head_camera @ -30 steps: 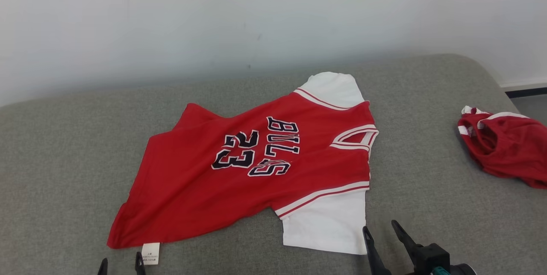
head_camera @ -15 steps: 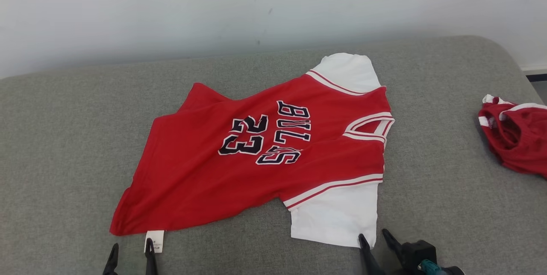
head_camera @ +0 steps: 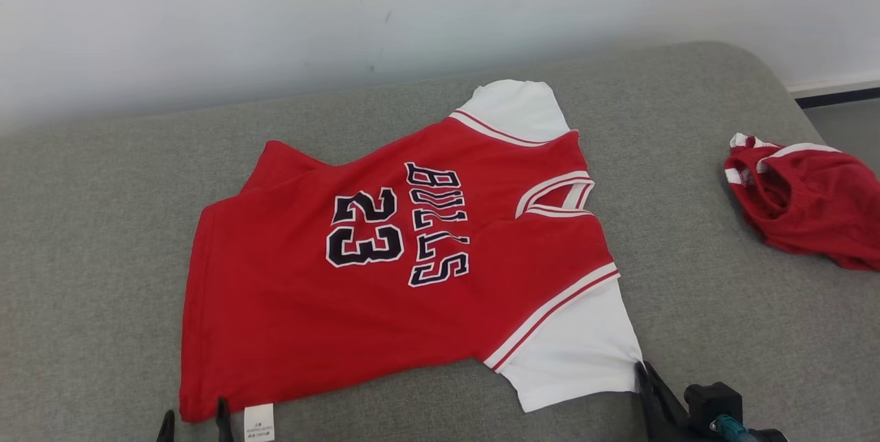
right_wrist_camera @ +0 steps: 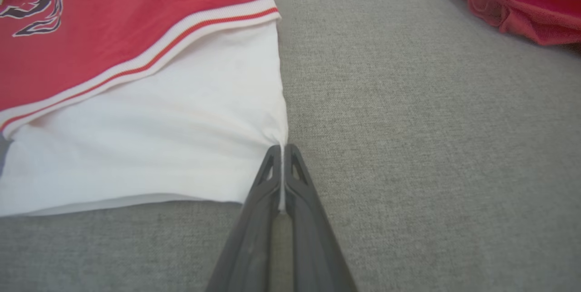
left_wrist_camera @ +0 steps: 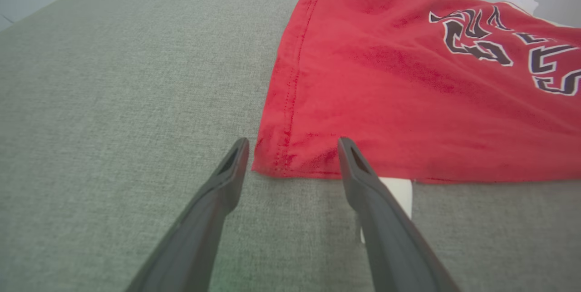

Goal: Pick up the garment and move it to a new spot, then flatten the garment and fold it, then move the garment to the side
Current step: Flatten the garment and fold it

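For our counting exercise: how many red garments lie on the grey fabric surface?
2. The flat red jersey with white sleeves lies in the middle; the crumpled red garment with white trim lies at the right, partly out of frame.

- The word "BULLS", in dark block letters edged with white, stands across the chest of the red jersey with white short sleeves. In the head view it lies sideways, running from 12 o'clock down toward 6.
- The number "23", in the same dark, white-edged style, sits just beside the word on its 9 o'clock side.
- A small white tag sticks out from the hem at the jersey's 7 o'clock corner. It carries fine print, too small to read.
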Robot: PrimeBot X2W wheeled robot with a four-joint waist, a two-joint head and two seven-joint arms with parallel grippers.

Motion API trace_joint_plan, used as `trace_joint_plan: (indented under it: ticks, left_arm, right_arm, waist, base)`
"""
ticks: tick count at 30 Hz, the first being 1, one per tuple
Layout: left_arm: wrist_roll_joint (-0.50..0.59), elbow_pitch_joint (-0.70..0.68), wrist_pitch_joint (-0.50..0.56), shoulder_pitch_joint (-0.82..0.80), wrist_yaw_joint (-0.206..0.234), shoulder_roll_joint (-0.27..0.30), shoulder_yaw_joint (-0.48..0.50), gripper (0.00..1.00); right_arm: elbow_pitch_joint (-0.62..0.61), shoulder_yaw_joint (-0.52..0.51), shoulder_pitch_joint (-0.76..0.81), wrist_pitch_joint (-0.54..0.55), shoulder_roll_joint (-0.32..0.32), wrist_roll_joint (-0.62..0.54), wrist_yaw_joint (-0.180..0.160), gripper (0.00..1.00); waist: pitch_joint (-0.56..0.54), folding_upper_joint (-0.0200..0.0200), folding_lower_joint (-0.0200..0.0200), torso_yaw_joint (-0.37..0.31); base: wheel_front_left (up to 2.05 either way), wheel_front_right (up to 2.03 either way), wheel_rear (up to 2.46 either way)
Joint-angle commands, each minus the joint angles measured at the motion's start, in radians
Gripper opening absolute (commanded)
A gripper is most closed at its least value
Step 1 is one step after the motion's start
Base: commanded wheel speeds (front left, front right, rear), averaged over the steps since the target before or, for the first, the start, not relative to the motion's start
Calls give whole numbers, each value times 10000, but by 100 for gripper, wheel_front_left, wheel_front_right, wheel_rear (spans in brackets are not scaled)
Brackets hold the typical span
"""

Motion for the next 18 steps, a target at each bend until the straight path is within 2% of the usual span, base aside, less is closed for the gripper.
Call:
trace_joint_plan:
  ticks: [1, 13, 15, 18]
  left_arm:
    - [-173, 80, -29, -134, 33, 7, 73, 100]
    - [-668, 1300, -20, -604, 61, 1, 157, 98]
    - [-722, 1546, -5, -703, -12, -7, 140, 0]
    - [-777, 1709, 1, -765, -120, -10, 117, 0]
  right_arm:
    - [-15, -49, 39, 5, -23, -58, -32, 0]
    - [-226, -91, -183, 5, -17, -116, -32, 0]
    - [-241, -95, -181, 5, -16, -103, -32, 0]
    - [-294, -140, -180, 3, -16, -71, -32, 0]
  waist:
    - [59, 0, -1, -67]
    - [246, 0, -1, -311]
    - [243, 0, -1, -323]
    - [176, 0, -1, -310]
  base:
    - [0, 0, 0]
    - [0, 0, 0]
    - [0, 0, 0]
    - [0, 0, 0]
